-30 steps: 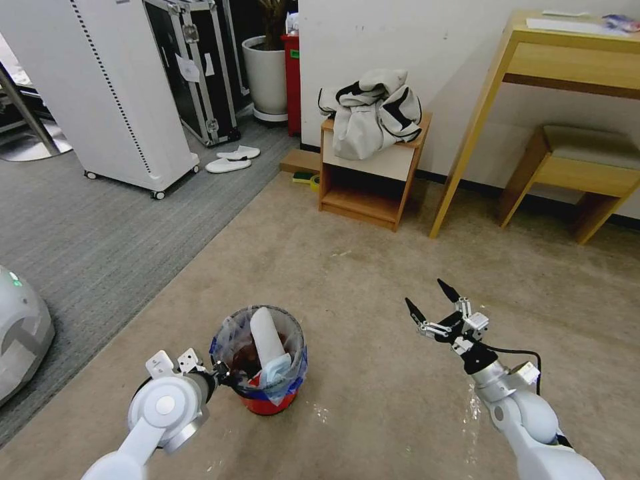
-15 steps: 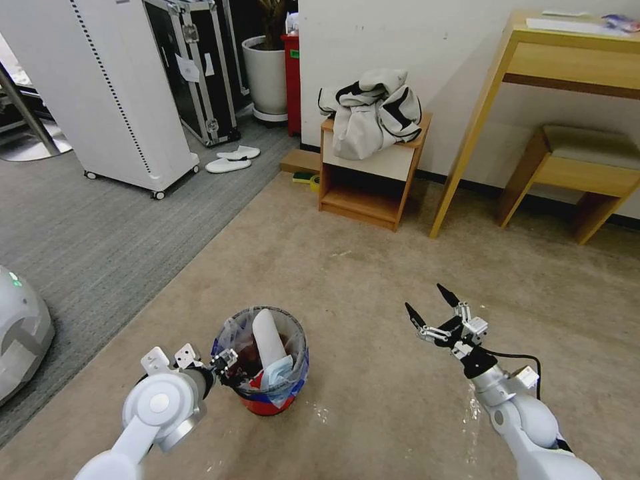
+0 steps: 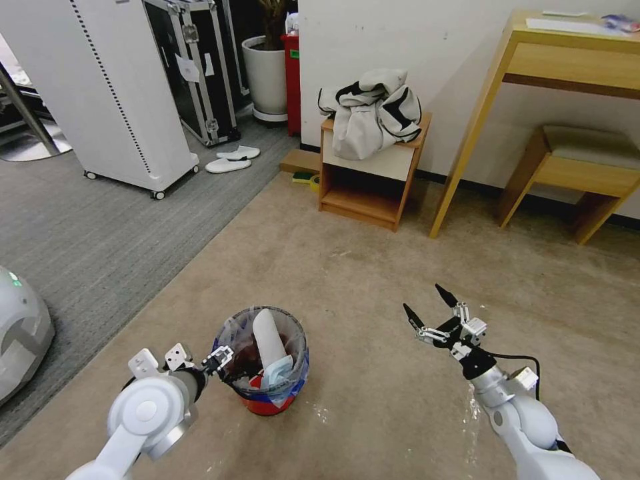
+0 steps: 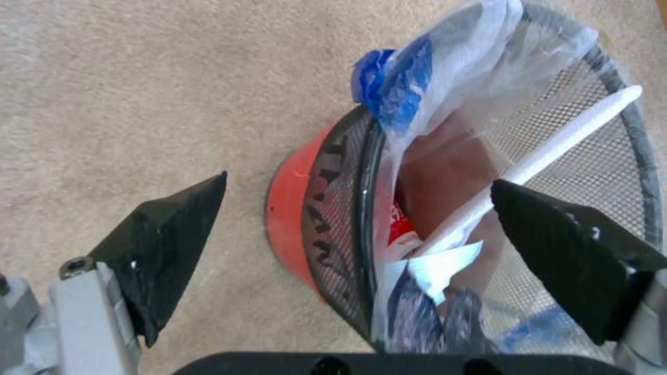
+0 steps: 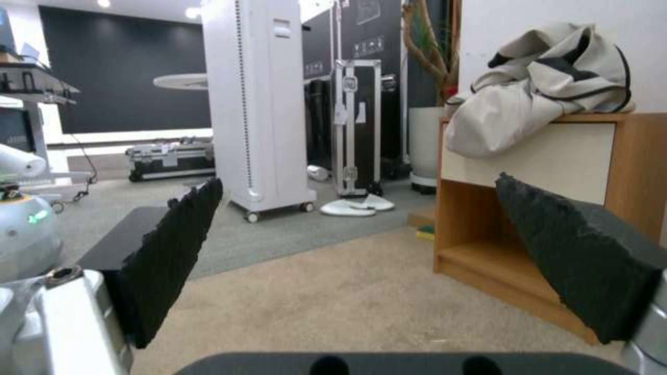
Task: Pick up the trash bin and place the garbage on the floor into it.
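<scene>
While the trash bin (image 3: 261, 365) stands on the beige floor (image 3: 373, 280), light and thin-walled with a slippery liner, the wide-open, empty left tool (image 4: 361, 234) straddles its stiff rim, the likeliest hold.

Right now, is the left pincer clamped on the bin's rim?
No, the left pincer is open, its fingers straddling the bin rim without touching.
</scene>
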You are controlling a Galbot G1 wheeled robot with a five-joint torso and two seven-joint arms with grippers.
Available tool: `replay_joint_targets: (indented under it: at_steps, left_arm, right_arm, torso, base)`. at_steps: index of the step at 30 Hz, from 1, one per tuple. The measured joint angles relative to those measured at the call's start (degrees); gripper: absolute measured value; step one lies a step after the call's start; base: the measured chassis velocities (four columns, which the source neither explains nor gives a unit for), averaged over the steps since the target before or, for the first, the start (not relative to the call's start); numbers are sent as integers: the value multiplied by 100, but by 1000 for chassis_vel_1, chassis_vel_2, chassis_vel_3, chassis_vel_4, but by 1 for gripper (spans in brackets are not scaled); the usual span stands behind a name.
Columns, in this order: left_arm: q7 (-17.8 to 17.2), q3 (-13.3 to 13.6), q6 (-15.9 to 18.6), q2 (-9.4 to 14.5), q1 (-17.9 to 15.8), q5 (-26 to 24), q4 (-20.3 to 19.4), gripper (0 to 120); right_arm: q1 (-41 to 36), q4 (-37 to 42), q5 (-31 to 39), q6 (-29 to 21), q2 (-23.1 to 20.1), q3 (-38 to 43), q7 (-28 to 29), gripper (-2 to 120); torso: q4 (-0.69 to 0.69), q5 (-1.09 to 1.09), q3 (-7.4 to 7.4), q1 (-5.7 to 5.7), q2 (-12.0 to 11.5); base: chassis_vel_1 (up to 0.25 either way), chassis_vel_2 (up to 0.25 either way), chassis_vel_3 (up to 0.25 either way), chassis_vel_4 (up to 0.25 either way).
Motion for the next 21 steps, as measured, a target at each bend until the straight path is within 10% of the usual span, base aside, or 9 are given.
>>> replay_joint_targets:
  at_steps: [12, 21]
  left_arm:
    - [4, -348, 7, 107, 344, 115, -842, 100]
    - [966, -710, -65, 91, 725, 1701, -1293, 100]
  right_arm:
    - [-32, 73, 40, -28, -118, 68, -5, 100]
    - [-85, 130, 4, -96, -58, 139, 137, 100]
  torso:
    - [0, 1, 0, 0, 0]
    - [0, 0, 0, 0, 0]
  base:
    - [0, 0, 0, 0]
    - [0, 0, 0, 0]
